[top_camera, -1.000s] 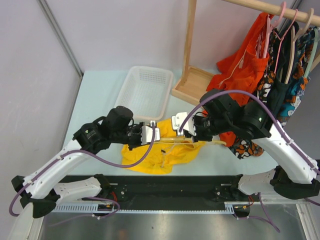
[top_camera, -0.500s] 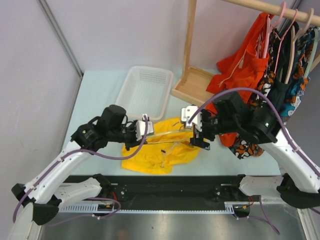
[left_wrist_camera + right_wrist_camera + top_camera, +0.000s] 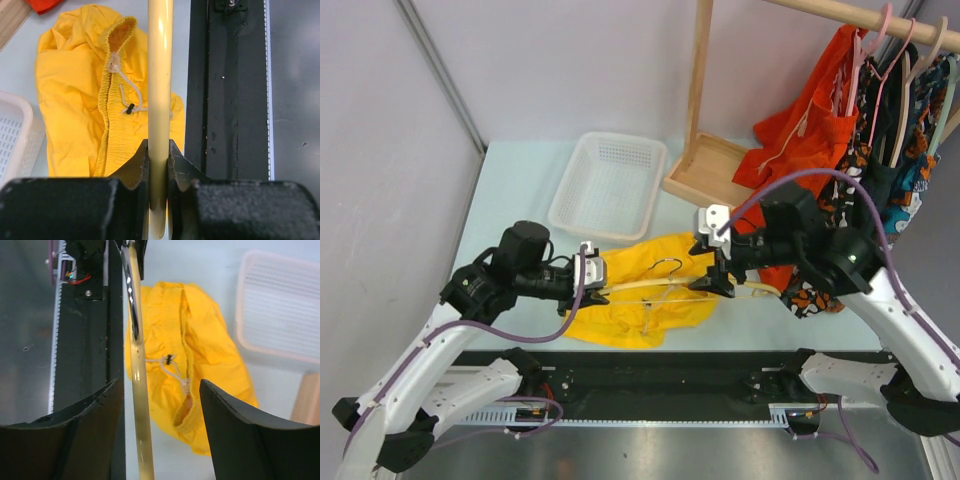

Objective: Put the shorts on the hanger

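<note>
The yellow shorts (image 3: 625, 318) lie crumpled on the table between the arms, waistband and white drawstring showing (image 3: 80, 100) (image 3: 200, 355). The pale cream hanger (image 3: 640, 287) is held level just above them, its metal hook pointing away from the arms. My left gripper (image 3: 592, 280) is shut on the hanger's left end; in the left wrist view the bar (image 3: 160, 75) runs straight out from the clamped jaws (image 3: 159, 165). My right gripper (image 3: 712, 272) is open over the hanger's right half. The bar (image 3: 141, 410) passes between its fingers, near the left one, not clamped.
A white basket (image 3: 610, 185) stands behind the shorts. A wooden rack base (image 3: 705, 160) and post rise at the back right, with an orange garment (image 3: 810, 110) and dark patterned clothes (image 3: 890, 170) hanging there. A black rail (image 3: 660, 375) runs along the near edge.
The right gripper has opened and let go of the hanger. The left arm has drawn back to the left, still holding the hanger's end.
</note>
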You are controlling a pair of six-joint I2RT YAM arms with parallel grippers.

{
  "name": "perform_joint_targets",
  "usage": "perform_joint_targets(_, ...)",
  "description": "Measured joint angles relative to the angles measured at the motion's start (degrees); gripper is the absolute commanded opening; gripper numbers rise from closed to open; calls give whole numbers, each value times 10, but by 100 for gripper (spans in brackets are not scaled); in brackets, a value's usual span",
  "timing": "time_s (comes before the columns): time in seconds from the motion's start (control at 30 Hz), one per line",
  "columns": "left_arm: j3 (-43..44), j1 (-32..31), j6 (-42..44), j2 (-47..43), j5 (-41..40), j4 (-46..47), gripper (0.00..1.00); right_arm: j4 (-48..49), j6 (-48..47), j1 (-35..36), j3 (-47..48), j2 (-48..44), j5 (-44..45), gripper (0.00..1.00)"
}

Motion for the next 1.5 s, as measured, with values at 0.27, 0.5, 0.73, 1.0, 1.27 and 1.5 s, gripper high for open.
perform_joint_targets(0.27,-8,4,0,-3,7,1,0,5,18,11,-4,53,-48,32)
perform_joint_targets(0.5,-19,27,-27,-10,12,16,62,5,19,18,-4,55,-48,0)
perform_joint_targets(0.73,-19,68,-9,-21,-44,-3,67,-22,3,18,-8,43,-5,0)
perform_joint_targets(1.0,-56,195,99,49,-67,-49,59,-82,-17,13,-14,26,49,0)
perform_joint_targets(1.27,-68,273,135,240,-51,-59,56,-73,22,-42,-14,47,38,0)
perform_joint_targets(1.5,-96,274,109,285,-50,-7,57,-72,19,-51,-14,89,9,0)
